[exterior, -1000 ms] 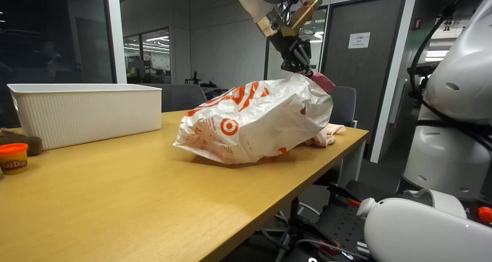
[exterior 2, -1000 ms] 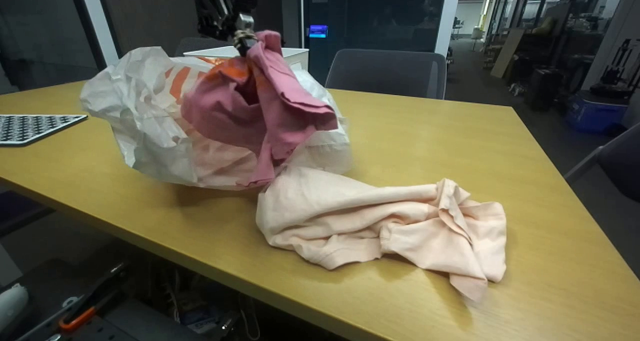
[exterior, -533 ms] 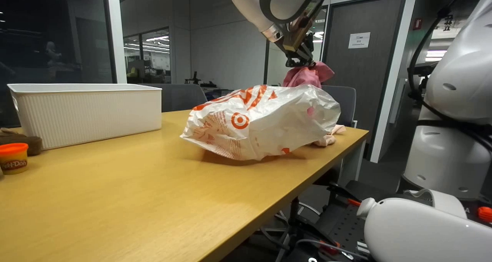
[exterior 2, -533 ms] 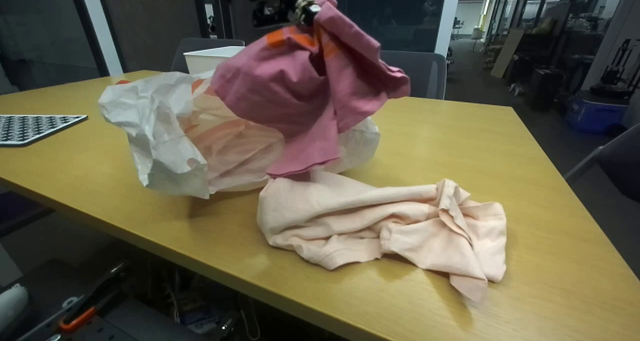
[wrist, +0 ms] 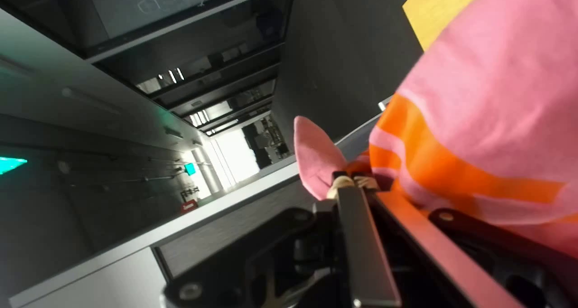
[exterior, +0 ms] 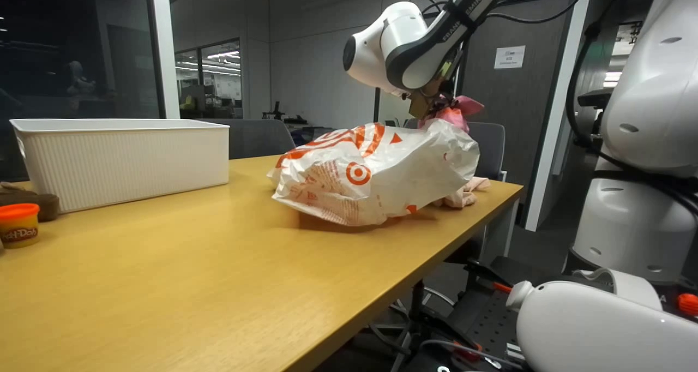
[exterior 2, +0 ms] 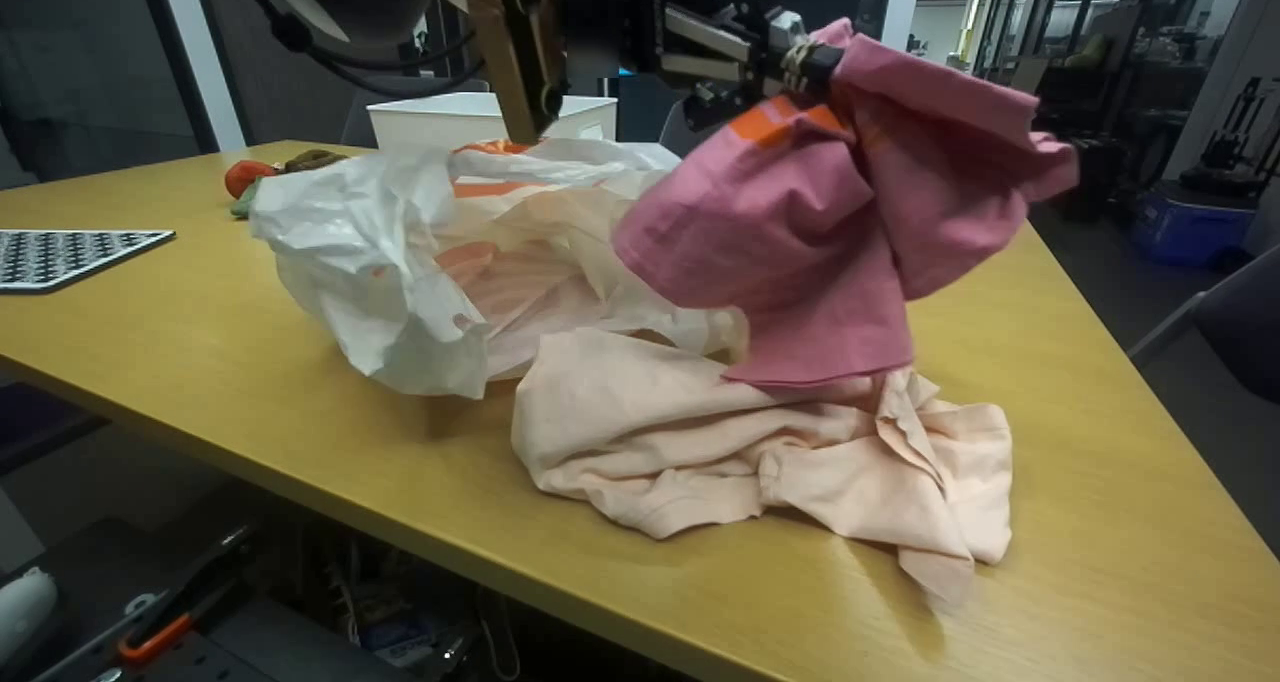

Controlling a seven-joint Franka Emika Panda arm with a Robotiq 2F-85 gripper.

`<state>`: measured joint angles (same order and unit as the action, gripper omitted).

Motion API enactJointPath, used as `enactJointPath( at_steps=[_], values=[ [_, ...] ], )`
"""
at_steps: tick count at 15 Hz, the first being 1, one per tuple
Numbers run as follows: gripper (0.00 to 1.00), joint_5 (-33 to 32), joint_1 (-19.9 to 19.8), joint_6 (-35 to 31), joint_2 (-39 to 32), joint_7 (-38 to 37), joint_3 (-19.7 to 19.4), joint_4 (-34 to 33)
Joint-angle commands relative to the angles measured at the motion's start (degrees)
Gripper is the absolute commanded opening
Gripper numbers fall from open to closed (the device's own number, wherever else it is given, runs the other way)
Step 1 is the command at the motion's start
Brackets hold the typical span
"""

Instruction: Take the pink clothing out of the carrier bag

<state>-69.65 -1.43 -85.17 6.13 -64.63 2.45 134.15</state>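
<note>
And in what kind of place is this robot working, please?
Probably an office meeting room: a large table, grey chairs beside it, and a window onto another lit indoor space.

Pink clothing (exterior 2: 820, 232) is seen as matt cloth, the bag (exterior: 403, 170) near one smooth tabletop (exterior: 191, 263) edge as glossy plastic.

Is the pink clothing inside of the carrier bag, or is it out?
Out. In an exterior view, the pink clothing hangs from the gripper, its lower edge in plain sight outside the carrier bag.
</note>
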Motion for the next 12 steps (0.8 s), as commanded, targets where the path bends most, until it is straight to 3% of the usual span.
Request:
enactJointPath(
  at_steps=[1, 6, 10, 12],
  values=[
    [0.28, -2.81, -0.34, 3.11, -3.96, -10.97, -1.71, -2.04],
    [0.65, 0.98, 1.12, 7.19, -3.5, -21.5, -1.27, -3.56],
    [0.96, 7.08, 4.81, 2.62, 4.1, -19.72, 1.69, -2.21],
    [1.0, 10.4, 7.5, 2.48, 7.91, -18.95, 3.96, -2.33]
  ],
)
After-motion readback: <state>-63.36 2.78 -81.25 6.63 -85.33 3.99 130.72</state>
